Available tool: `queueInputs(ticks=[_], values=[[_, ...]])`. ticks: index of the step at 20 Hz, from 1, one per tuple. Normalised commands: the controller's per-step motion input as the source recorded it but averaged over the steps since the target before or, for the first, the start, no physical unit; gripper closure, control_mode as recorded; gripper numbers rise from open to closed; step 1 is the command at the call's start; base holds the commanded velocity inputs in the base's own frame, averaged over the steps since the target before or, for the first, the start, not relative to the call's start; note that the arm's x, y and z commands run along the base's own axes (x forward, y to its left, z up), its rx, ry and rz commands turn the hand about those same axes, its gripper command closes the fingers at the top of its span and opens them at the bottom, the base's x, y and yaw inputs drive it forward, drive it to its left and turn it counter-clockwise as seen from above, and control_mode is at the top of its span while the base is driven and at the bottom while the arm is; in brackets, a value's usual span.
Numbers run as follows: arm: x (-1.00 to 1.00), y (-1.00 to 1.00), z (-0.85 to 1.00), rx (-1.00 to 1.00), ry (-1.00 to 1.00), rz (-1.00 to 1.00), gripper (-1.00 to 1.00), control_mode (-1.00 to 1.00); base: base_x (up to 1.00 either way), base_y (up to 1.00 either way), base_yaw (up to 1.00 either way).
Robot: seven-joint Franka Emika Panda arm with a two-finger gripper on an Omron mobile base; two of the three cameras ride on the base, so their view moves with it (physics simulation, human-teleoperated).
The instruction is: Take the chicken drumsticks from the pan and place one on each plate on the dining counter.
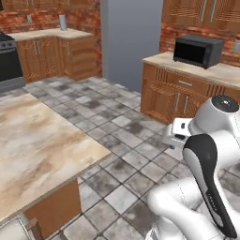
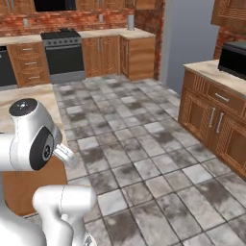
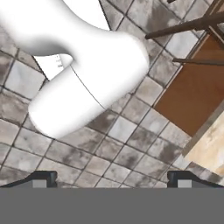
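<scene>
My gripper is open, its two dark fingertips set wide apart with nothing between them, and it looks down on the grey tiled floor. The dining counter stretches along the left of the left base view. Its marbled corner and brown side panel show at the right of the hand view, and its top sits behind the arm in the right base view. The pan shows small and dark on the stove; the drumsticks and the plates cannot be made out.
A black stove stands at the far wall between wooden cabinets. A microwave sits on the worktop at the right. A white-cushioned stool is at the counter's near end, and thin stool legs cross the hand view. Open tiled floor lies ahead.
</scene>
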Motion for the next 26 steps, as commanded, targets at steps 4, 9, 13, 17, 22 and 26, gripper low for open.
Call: queueInputs(ticks=[4, 9, 13, 17, 22, 26], values=[[0.00, 0.00, 0.00, 0.00, 0.00, 0.00, -1.00, 1.00, 1.00, -0.75, 0.31], [0.00, 0.00, 0.00, 0.00, 0.00, 0.00, -1.00, 1.00, 1.00, -0.47, 0.44], [0.00, 0.00, 0.00, 0.00, 0.00, 0.00, -1.00, 1.00, 1.00, -0.39, 0.40], [0.00, 0.00, 0.00, 0.00, 0.00, 0.00, -1.00, 1.00, 1.00, -0.26, 0.38], [0.00, 0.00, 0.00, 0.00, 0.00, 0.00, -1.00, 1.00, 1.00, -0.33, 0.31], [0.00, 0.00, 0.00, 0.00, 0.00, 0.00, -1.00, 1.00, 1.00, -0.24, 0.31]])
